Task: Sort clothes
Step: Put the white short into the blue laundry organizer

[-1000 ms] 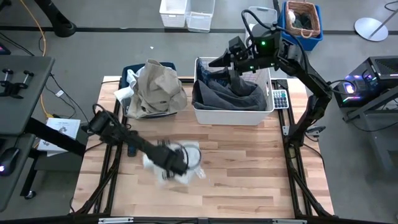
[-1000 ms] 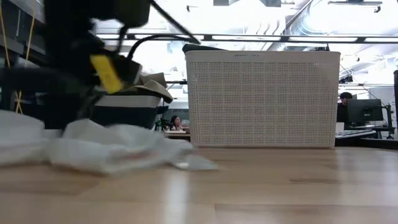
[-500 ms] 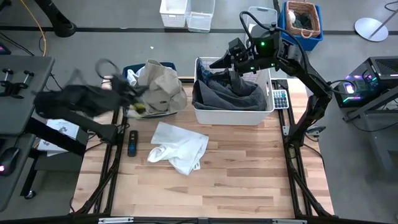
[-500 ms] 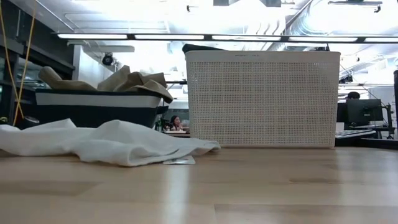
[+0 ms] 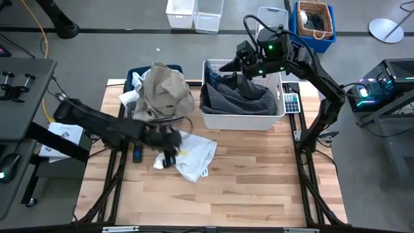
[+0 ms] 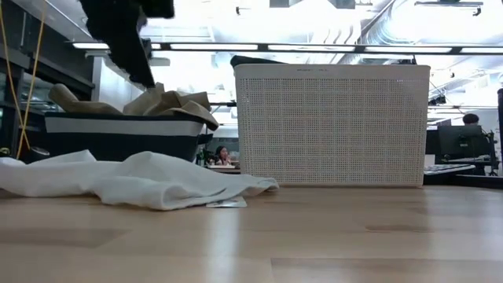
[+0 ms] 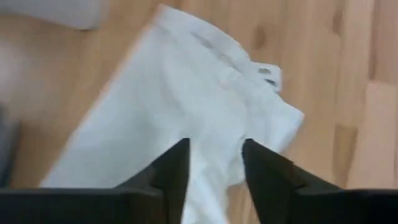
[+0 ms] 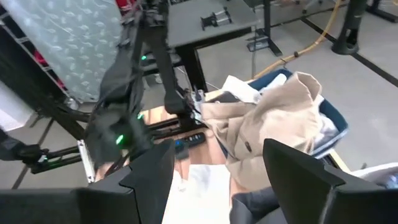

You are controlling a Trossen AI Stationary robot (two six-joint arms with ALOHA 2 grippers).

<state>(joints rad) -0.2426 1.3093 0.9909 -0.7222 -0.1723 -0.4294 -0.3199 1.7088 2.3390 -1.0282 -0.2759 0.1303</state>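
The left gripper (image 7: 214,163), away over the navy bin (image 5: 137,72) half a second ago, is back above the white garment (image 5: 187,154), which lies crumpled on the wooden surface (image 5: 259,181) where it lay then; its jaws stand open and empty well above the cloth, so another pickup looks imminent. The tan garment (image 5: 165,90) is heaped in that bin, the dark grey one (image 5: 242,97) in the white basket (image 5: 239,120). The right gripper (image 8: 217,168) has stayed above the basket, jaws apart, holding nothing.
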